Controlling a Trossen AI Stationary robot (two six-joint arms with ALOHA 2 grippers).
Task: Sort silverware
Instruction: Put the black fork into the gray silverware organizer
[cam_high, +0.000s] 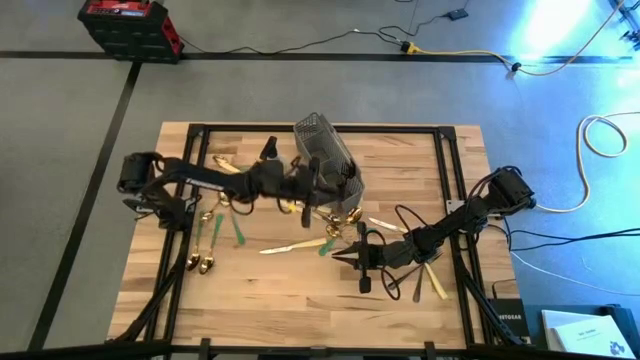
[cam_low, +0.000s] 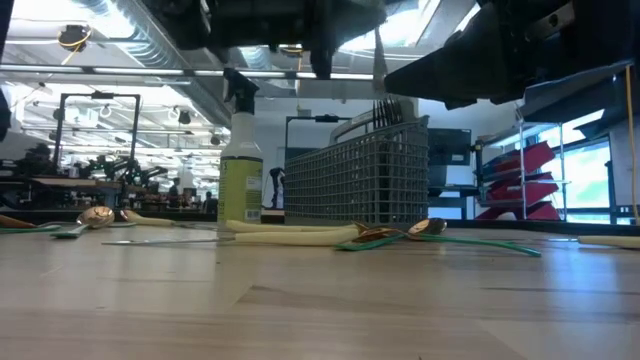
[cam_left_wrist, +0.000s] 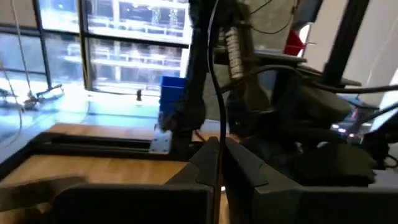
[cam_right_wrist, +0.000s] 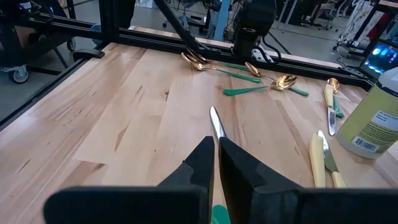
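We find the right hand (cam_right_wrist: 216, 163) low over the bench (cam_high: 300, 300), its fingers pinched together on nothing. A green handle lies on the bench below the grip and a knife blade shows out ahead of the fingertips.

Beside this hand lie two cream-handled knives (cam_right_wrist: 324, 163). Just past them stands the spray bottle (cam_right_wrist: 374, 122). It carries a white label, but the print is too small for us to read.

Farther ahead of the right hand, a loose cluster of gold spoons with green handles (cam_right_wrist: 261, 78) rests flat on the wood, some crossing one another. They look unsorted, left where they fell.

The left hand (cam_high: 318, 185) reaches across to the wire-mesh caddy (cam_high: 325, 152) and hangs just over its rim, fingers pressed tight on something thin and dark (cam_left_wrist: 213, 74) that stands up between them. We cannot tell which piece it is. From table height, dark fork tines rise from the caddy under it, so we judge it to be delivering there.

Behind the left hand, nearer that arm's base, more gold and green pieces (cam_high: 212, 232) lie scattered.

A white box (cam_high: 500, 322) off the bench's corner bears dark lettering that we cannot make out.
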